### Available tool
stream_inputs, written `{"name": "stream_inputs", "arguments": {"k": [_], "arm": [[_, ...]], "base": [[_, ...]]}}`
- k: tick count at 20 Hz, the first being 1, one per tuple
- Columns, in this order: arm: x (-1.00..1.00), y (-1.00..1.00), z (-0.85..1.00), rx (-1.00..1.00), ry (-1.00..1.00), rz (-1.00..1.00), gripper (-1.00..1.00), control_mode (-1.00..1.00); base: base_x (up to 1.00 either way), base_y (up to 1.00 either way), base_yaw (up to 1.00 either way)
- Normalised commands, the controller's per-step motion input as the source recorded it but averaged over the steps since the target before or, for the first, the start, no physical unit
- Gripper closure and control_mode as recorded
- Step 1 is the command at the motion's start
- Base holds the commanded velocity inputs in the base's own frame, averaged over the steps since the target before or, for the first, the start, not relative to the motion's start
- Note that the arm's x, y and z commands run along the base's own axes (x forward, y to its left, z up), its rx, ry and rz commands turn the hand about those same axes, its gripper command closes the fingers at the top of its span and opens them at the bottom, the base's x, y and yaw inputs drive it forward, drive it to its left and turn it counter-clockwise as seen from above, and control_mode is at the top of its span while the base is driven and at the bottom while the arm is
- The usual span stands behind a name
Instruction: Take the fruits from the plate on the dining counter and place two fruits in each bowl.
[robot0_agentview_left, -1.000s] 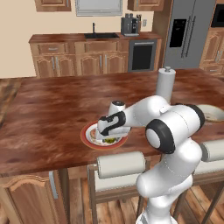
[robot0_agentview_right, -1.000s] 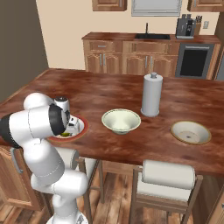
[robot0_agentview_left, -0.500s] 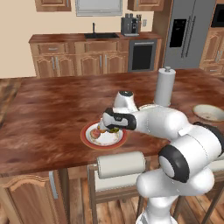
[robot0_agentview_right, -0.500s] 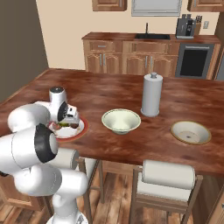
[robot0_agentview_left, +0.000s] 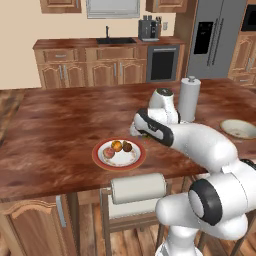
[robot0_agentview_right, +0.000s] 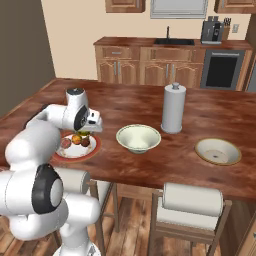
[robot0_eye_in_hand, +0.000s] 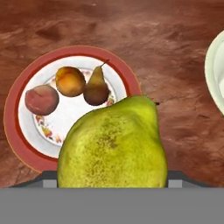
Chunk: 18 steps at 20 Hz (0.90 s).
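Tool (robot0_agentview_left: 141, 132) was closed on the yellow-green pear (robot0_eye_in_hand: 114, 144), held above the tabletop (robot0_agentview_left: 55, 125) just beside the plate (robot0_eye_in_hand: 13, 131). Orange fruit (robot0_eye_in_hand: 70, 81), brown pear (robot0_eye_in_hand: 96, 89) and pinkish-red fruit (robot0_eye_in_hand: 41, 99) sat on the plate; cream bowl (robot0_agentview_right: 138, 138) sat nearby.

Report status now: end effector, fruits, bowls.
End effector shut on yellow-green pear, lifted off the plate. Three fruits left on it: orange, brown, pinkish red. Cream bowl close beside, path clear.
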Motion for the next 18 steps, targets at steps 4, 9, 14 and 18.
{"name": "stream_inputs", "arguments": {"k": [4,9,14,18], "arm": [[0.42,-0.97,0.21,-0.08,0.19,0.0,1.0,-1.0],[0.41,-1.0,0.01,-0.06,0.24,0.0,1.0,-1.0],[0.33,-0.96,0.0,-0.08,0.25,0.02,1.0,-1.0],[0.17,-0.55,-0.11,-0.05,0.16,0.11,1.0,-1.0]], "base": [[0.0,0.0,0.0],[0.0,0.0,0.0],[0.0,0.0,0.0],[0.0,0.0,0.0]]}}
